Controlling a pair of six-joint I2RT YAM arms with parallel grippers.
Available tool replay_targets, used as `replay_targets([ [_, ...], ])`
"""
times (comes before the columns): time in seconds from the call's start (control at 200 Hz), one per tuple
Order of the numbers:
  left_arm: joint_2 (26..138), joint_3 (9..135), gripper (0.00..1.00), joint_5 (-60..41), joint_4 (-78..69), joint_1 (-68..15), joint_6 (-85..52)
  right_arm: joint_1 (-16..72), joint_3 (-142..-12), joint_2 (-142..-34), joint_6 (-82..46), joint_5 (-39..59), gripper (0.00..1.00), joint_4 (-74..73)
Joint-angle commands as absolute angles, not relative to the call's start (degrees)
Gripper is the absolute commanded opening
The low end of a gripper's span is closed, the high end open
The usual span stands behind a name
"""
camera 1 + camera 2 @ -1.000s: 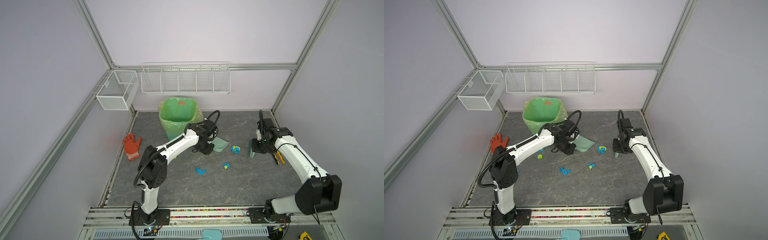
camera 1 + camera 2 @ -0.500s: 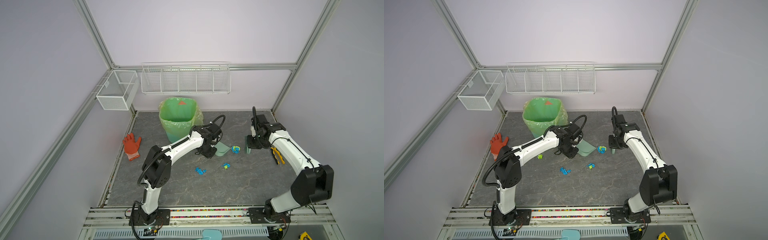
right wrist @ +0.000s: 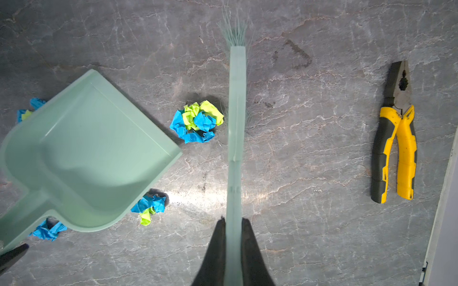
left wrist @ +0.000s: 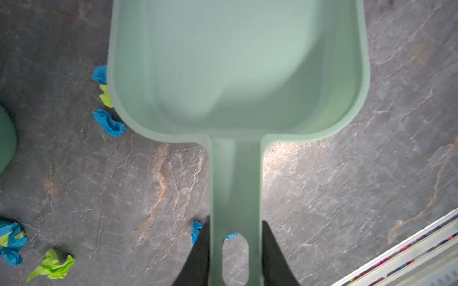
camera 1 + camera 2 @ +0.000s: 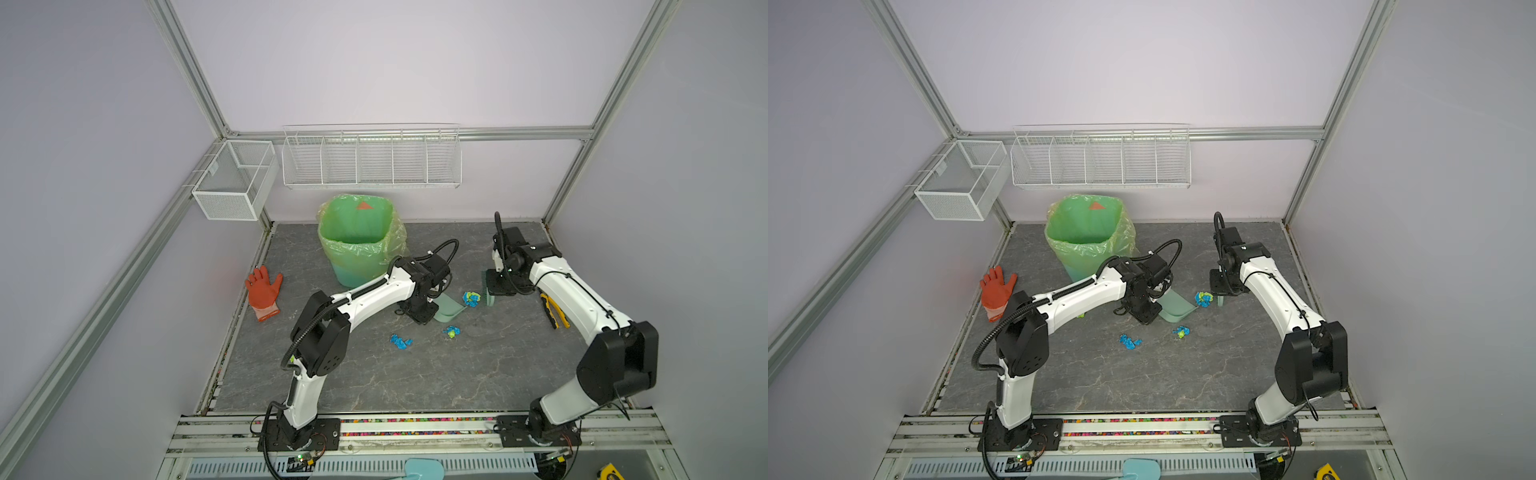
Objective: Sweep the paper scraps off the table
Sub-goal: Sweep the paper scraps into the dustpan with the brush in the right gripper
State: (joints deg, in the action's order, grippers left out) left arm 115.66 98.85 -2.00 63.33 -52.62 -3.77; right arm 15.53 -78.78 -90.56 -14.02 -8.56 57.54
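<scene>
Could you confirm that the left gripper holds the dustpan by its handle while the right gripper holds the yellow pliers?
No: the right gripper is shut on the brush; the pliers lie on the table, as the right wrist view shows. The left gripper does hold the dustpan.

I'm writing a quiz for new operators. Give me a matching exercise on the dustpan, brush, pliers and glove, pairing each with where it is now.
Things:
1. dustpan
2. brush
3. pliers
4. glove

Places:
A. loose on the table, at the right in both top views
B. clamped in the right gripper
C. loose on the table, at the left in both top views
D. clamped in the left gripper

Pairs: 1-D, 2-B, 3-A, 4-C
</scene>
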Motion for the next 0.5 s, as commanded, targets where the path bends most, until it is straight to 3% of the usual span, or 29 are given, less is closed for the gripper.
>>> replay_targets([
  [0.0, 116.94, 100.46, 0.0, -3.24, 64.27, -53.08, -2.99, 16.42, -79.67, -91.41, -12.59, -7.82, 0.07, 57.5],
  [0.495, 120.86, 102.05, 0.0, -3.94, 62.72, -53.17, -2.91, 19.23, -78.47, -93.33, -9.53, -2.96, 0.07, 56.39],
])
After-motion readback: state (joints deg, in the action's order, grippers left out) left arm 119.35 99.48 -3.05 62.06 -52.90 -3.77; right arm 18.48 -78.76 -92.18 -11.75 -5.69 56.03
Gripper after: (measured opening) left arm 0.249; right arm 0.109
